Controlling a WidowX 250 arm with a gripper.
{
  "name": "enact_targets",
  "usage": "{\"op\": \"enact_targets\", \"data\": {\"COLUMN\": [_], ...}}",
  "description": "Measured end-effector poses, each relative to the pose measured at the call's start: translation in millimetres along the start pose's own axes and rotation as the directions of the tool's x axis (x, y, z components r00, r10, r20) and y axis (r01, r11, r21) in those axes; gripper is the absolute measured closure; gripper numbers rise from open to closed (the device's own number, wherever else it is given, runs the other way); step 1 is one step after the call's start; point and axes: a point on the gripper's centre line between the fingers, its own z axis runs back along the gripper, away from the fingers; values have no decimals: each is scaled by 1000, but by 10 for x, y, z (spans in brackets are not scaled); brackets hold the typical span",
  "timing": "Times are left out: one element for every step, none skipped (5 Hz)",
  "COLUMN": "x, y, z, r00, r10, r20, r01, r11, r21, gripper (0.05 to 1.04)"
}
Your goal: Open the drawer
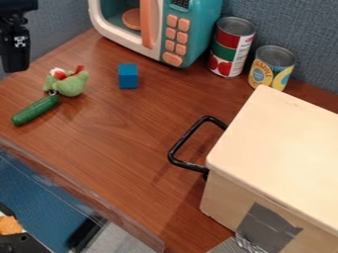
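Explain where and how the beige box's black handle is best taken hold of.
Probably grip the black handle mid-way along its outer bar, coming from above and closing across it: the bar stands out from the beige box, leaving an open gap behind.

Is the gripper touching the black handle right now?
Apart. The camera view shows the gripper at the upper left and the black handle on the cream box, with a wide stretch of brown tabletop between them.
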Motion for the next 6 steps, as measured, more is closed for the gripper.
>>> {"op": "enact_targets", "data": {"x": [11, 212, 378, 535, 706, 881], "y": [-11, -280, -500, -724, -914, -1078], "z": [-71, -281, -368, -472, -516, -450], "r00": [1000, 1000, 999, 986, 972, 957], "r10": [6, 25, 28, 102, 140, 165], "r20": [-9, 9, 47, 134, 188, 239], "r01": [-6, -24, -23, -82, -107, -117], "r11": [1000, 998, 995, 986, 979, 973], "r21": [-22, -65, -94, -146, -175, -200], "gripper": [84, 84, 84, 84, 84, 84]}}
